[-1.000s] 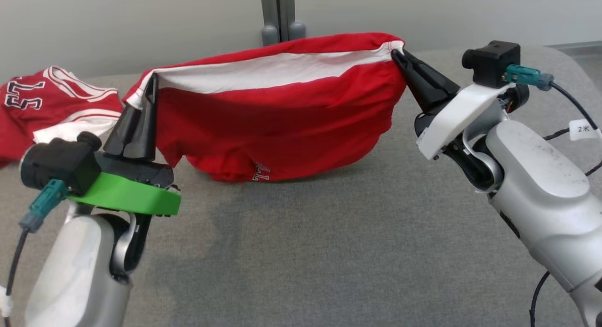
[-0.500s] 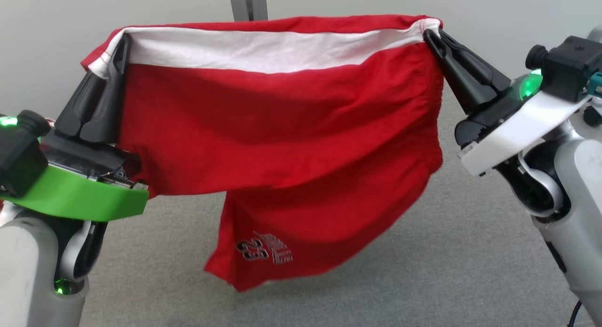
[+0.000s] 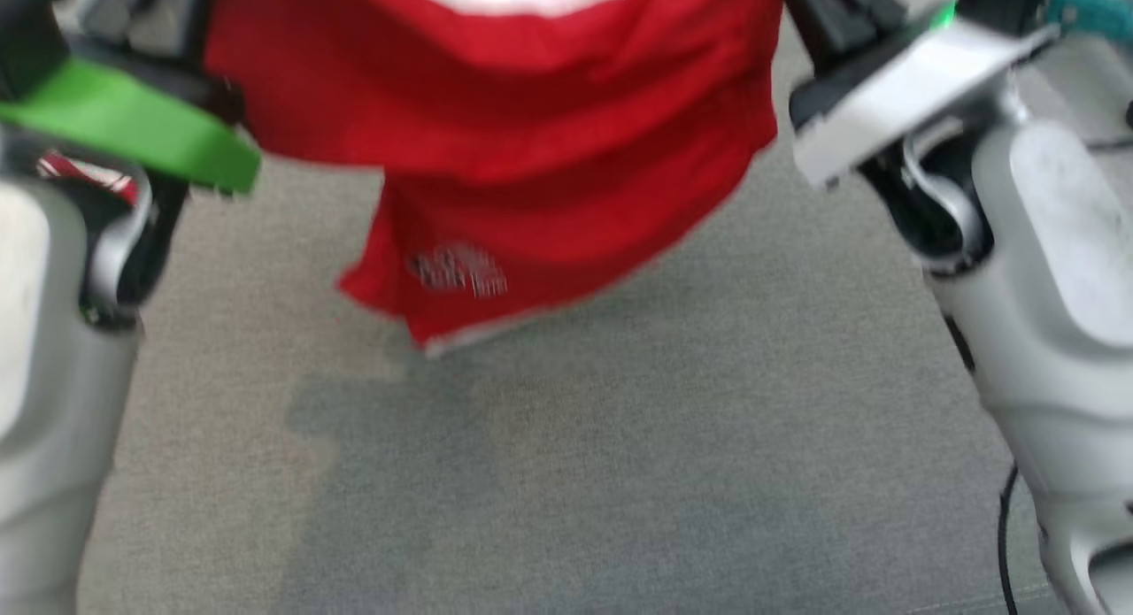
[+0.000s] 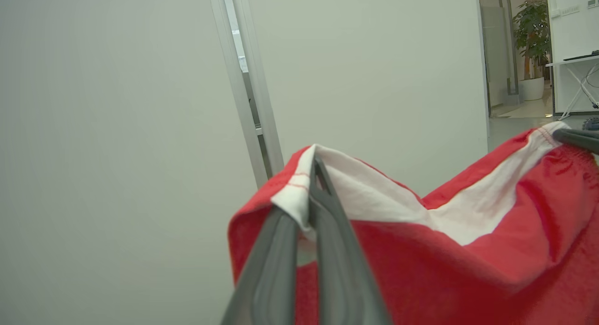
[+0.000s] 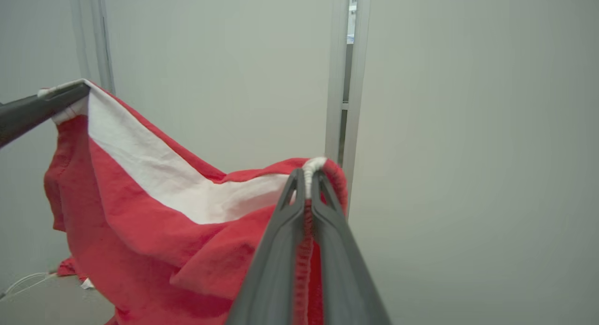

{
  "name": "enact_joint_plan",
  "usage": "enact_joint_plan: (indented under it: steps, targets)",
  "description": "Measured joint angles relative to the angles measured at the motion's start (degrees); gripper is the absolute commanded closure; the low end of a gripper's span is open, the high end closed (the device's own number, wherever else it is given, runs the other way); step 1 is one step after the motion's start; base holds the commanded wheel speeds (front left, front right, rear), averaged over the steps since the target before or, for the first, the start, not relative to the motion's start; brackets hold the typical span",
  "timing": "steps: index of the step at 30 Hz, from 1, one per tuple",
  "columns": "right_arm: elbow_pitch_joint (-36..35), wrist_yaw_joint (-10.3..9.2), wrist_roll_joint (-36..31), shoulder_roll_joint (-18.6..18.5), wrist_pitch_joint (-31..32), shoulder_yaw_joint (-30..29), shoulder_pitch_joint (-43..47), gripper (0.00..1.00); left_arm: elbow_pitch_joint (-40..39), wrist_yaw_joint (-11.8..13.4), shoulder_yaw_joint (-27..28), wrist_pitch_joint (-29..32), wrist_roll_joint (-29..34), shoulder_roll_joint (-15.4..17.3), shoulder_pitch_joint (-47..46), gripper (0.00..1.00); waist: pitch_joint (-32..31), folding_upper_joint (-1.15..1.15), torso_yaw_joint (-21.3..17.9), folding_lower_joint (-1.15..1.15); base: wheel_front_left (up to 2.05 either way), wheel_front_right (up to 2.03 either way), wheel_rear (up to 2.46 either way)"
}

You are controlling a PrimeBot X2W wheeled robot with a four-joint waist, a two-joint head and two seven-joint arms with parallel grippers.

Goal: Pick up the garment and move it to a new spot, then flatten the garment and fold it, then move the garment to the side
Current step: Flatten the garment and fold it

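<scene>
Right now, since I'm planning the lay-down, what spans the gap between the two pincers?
The red shorts, white-striped side strung between the left pincer and right pincer, both shut on it; both wrist views show this.

Nothing legible here: there's a black-and-white print [image 3: 456, 270] low on the shorts [image 3: 549, 146], but it's smeared beyond reading.

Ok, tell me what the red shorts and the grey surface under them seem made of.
The shorts: soft matte cloth, probably cotton or polyester; it drapes and creases, with a stitched white band. The surface: grey matte woven fabric, by its fine flecked texture.
</scene>
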Motion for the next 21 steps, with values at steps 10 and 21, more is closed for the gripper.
enact_joint_plan:
  steps: [10, 21]
  targets:
    - [23.57, 0.0, -4.67, 5.23, -15.33, 1.34, -18.96, 1.0, 19.59, -0.08, -6.49, -14.5, 0.42, -3.45, -21.61, 1.0, 9.4, 0.0, 0.73, 0.0, 0.0, 0.0, 0.0]
    - [26.74, 0.0, -3.08, 5.49, -19.58, 6.64, -11.89, 1.0, 18.71, -0.08, -6.82, -17.46, -5.13, -3.65, -13.29, 1.0, 16.62, 0.0, 1.74, 0.01, 0.0, 0.0, 0.0]
